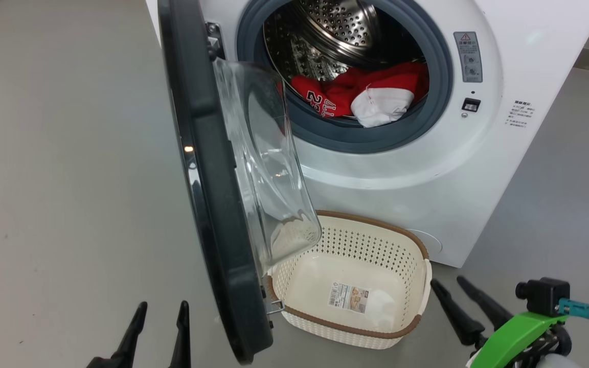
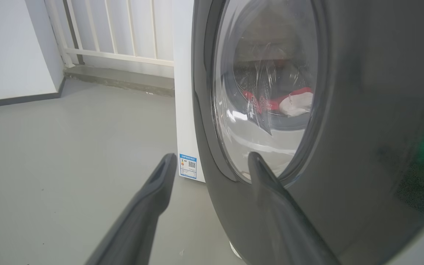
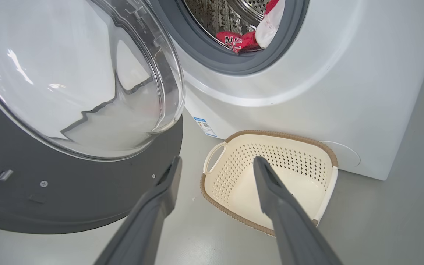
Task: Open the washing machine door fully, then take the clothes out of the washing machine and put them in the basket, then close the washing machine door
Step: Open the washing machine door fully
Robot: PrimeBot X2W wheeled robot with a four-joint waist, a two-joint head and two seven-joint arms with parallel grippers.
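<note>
Opening step: the washing machine door (image 1: 207, 194) stood half-swung — left gripper (image 1: 164, 305), at seven o'clock, and right gripper (image 1: 447, 281) both gaped empty; a wider push was needed.

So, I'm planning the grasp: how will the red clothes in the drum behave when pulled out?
The clothes lie crumpled in folds, so they are probably floppy and would drape from any pinch. They look like thin jersey, so likely light. Bunched together in the washing machine, one may drag another out.

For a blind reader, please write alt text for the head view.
A washing machine, door open, red clothes inside the drum. An empty basket sits on the floor before it; the open left gripper and right gripper point up nearby.
</note>
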